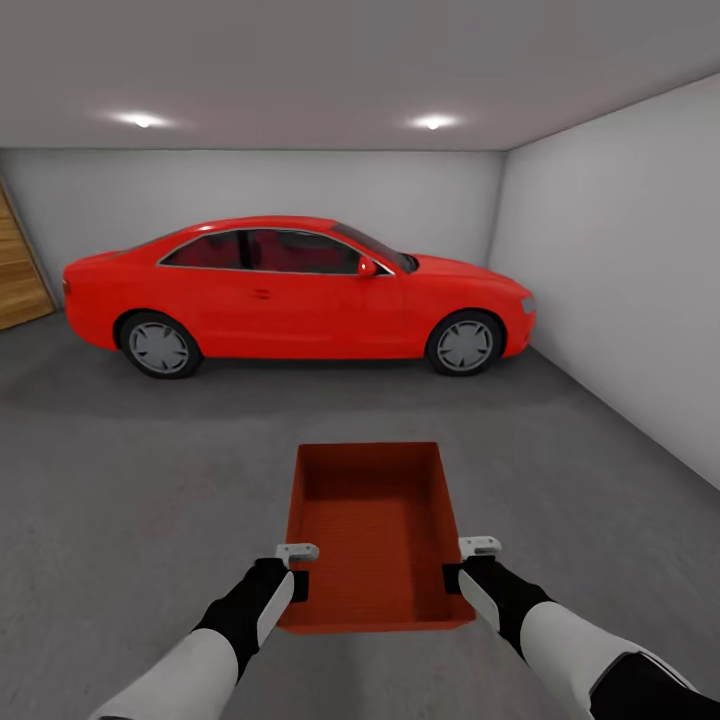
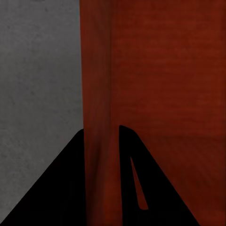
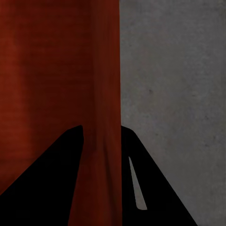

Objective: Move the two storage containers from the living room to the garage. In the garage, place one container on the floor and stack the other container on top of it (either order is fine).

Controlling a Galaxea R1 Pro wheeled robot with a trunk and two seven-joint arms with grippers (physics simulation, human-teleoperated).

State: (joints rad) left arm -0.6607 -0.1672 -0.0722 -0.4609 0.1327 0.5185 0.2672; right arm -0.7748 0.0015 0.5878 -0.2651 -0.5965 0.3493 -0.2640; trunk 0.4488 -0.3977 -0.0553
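I am in the garage, holding one red-orange storage container (image 1: 375,530) low in front of me over the dark grey floor (image 1: 150,470). It is open-topped and has nothing inside. My left gripper (image 1: 297,575) is shut on its left wall and my right gripper (image 1: 455,572) on its right wall, both near the end closest to me. In the left wrist view the wall (image 2: 99,94) runs between the fingers of the left gripper (image 2: 101,129). The right wrist view shows the other wall (image 3: 106,70) pinched in the right gripper (image 3: 101,127), with concrete floor (image 3: 174,70) beside it.
A red car (image 1: 300,295) stands side-on across the far end of the room. A pale grey wall (image 1: 620,280) runs along the right. A wooden panel (image 1: 20,270) shows at the far left. Open concrete lies between me and the car.
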